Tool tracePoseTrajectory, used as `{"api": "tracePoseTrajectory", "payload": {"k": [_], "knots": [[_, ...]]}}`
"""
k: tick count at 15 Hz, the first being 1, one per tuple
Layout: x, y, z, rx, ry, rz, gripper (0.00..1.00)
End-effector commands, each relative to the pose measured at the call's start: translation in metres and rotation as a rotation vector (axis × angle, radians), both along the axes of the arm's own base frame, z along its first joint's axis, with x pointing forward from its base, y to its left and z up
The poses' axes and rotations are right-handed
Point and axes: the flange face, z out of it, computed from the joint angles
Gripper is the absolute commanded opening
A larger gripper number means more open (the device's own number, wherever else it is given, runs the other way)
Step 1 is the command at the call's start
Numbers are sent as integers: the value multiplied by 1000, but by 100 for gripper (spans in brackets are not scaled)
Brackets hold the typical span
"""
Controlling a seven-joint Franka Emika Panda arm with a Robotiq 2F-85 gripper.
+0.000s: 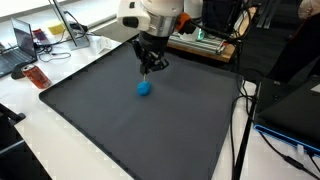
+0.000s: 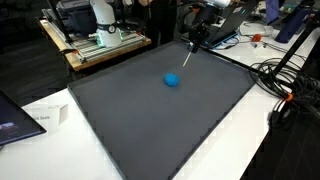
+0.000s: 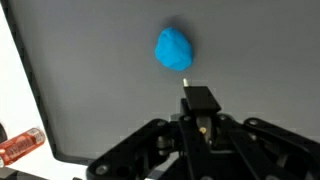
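A small blue lump (image 1: 144,87) (image 2: 172,80) (image 3: 174,49) lies on a dark grey mat (image 1: 120,125) (image 2: 160,125). My gripper (image 1: 150,66) (image 2: 194,42) (image 3: 200,100) hangs well above the mat, a little behind the lump in both exterior views. Its jaws are shut on a thin pale stick (image 2: 188,55) that slants down towards the lump. The stick's tip (image 3: 187,81) ends just short of the lump, apart from it. In the wrist view a black block between the fingers hides most of the stick.
The mat covers a white table (image 1: 20,150). A red-orange object (image 1: 36,77) (image 3: 20,146) lies off one mat corner. A laptop (image 1: 15,50), a metal frame (image 2: 100,40) and cables (image 2: 285,85) ring the mat's edges.
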Motion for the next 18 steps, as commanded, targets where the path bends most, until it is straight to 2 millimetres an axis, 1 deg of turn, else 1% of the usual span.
{"api": "tracePoseTrajectory", "payload": {"k": [1,6,9,11,13,18], "knots": [[-23,-24,26,108,13,9,3],[-37,-60,44,214,66,31,3],[-42,-80,46,248,77,58,3],[-48,-89,44,256,54,97,3],[-63,-93,36,262,29,133,3],[-108,-97,21,296,-77,184,3]]}}
